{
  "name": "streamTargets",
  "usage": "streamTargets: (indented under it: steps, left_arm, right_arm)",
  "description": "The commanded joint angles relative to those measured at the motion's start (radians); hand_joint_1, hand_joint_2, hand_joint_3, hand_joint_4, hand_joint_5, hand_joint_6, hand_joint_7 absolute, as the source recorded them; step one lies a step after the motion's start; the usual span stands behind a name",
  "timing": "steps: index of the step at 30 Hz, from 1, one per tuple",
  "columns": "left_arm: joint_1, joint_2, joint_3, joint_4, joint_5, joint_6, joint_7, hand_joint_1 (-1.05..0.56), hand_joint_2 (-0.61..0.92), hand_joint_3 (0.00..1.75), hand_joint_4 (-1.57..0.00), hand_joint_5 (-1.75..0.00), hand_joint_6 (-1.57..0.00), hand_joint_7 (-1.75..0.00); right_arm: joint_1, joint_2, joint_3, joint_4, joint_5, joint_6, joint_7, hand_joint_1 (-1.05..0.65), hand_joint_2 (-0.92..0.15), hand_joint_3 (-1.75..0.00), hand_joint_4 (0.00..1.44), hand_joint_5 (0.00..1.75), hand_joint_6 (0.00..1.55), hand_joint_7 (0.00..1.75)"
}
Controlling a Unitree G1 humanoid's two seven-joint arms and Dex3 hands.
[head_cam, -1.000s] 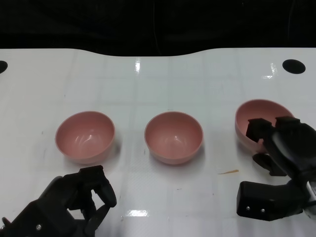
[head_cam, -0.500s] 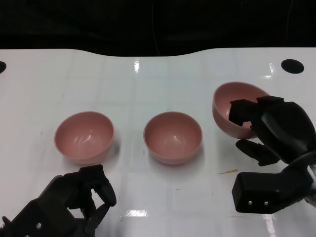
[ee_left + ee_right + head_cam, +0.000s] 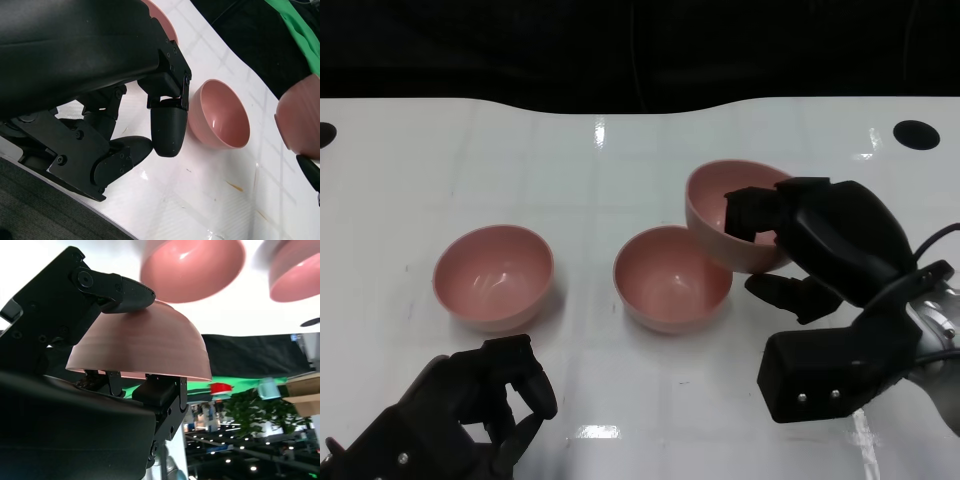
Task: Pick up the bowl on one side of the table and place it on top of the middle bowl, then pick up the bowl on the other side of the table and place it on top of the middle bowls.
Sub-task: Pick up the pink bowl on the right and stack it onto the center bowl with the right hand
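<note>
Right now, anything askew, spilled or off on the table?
Only small things. The right hand holds the carried bowl tilted, its opening facing up. A thin tan sliver lies on the table beside the middle bowl. The left bowl sits upright.

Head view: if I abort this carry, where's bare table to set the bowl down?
Bare table lies beyond the middle bowl and left bowl, and to the right where the held bowl came from. Crowded: around the middle bowl, where the right hand hovers.
</note>
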Motion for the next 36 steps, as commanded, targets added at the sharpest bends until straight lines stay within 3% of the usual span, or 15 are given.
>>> streamTargets:
  steps: [1, 4, 9, 19, 36]
  left_arm:
    - [0.000, 0.012, 0.000, 0.007, 0.015, -0.024, 0.007, -0.10, 0.56, 1.07, -0.72, -1.74, -0.63, -1.53]
    - [0.000, 0.012, -0.001, 0.011, 0.019, -0.028, 0.009, -0.08, 0.56, 1.08, -0.71, -1.74, -0.63, -1.52]
    - [-0.001, 0.007, 0.000, 0.005, 0.018, -0.012, 0.007, -0.09, 0.56, 1.09, -0.72, -1.74, -0.64, -1.53]
    - [0.006, 0.012, -0.005, -0.006, 0.032, -0.018, 0.008, -0.09, 0.56, 1.09, -0.71, -1.75, -0.62, -1.55]
    - [0.013, 0.005, -0.018, -0.035, 0.058, -0.008, 0.007, -0.10, 0.56, 1.10, -0.72, -1.75, -0.61, -1.57]
  right_arm:
    - [-0.043, 0.025, 0.017, 0.024, 0.002, -0.011, 0.004, -0.21, -0.37, -1.28, 0.98, 1.75, 0.84, 1.53]
    - [-0.066, 0.052, 0.032, 0.056, -0.002, -0.014, 0.000, -0.21, -0.40, -1.21, 0.96, 1.75, 0.85, 1.41]
    - [-0.101, 0.091, 0.058, 0.127, -0.022, -0.020, -0.025, -0.18, -0.29, -1.30, 0.97, 1.75, 0.76, 1.71]
    - [-0.132, 0.136, 0.092, 0.228, -0.046, -0.023, -0.056, -0.19, -0.32, -1.27, 0.98, 1.75, 0.73, 1.75]
    - [-0.140, 0.146, 0.137, 0.321, -0.084, -0.014, -0.108, -0.15, -0.32, -1.14, 1.00, 1.75, 0.71, 1.75]
